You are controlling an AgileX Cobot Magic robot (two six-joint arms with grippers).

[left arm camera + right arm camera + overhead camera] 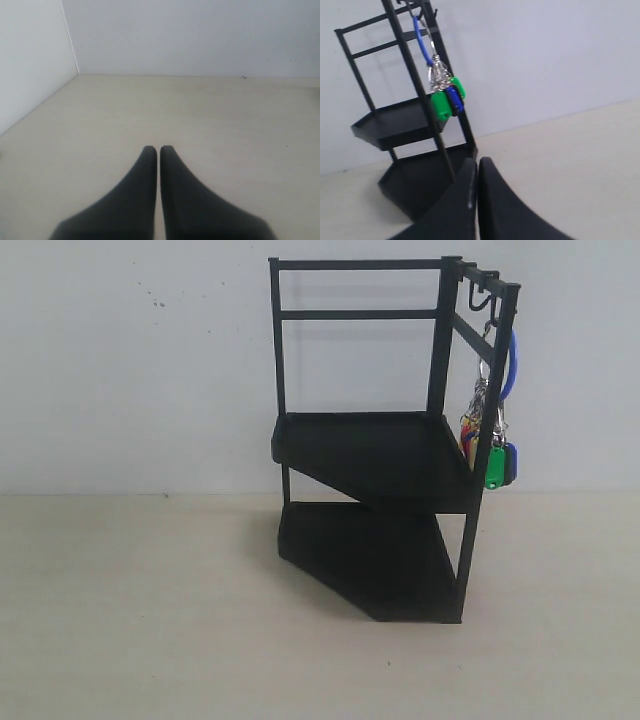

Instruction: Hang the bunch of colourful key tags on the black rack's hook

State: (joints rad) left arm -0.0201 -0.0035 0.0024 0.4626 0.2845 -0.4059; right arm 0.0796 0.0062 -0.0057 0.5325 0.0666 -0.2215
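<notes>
Left end effector (158,149): fingers pressed together with a hairline gap, holding nothing, over bare beige surface (225,125). Right end effector (478,161): same, closed and empty, aimed at the black rack (395,125), not touching it. Rack stands upright on the surface. Colourful key tag bunch (493,462) hangs by its blue loop (513,365) from a top-rail hook (482,302) at the rack's right corner, with the tags dangling just beside the upper tray (370,445). White wall (120,360) behind
</notes>
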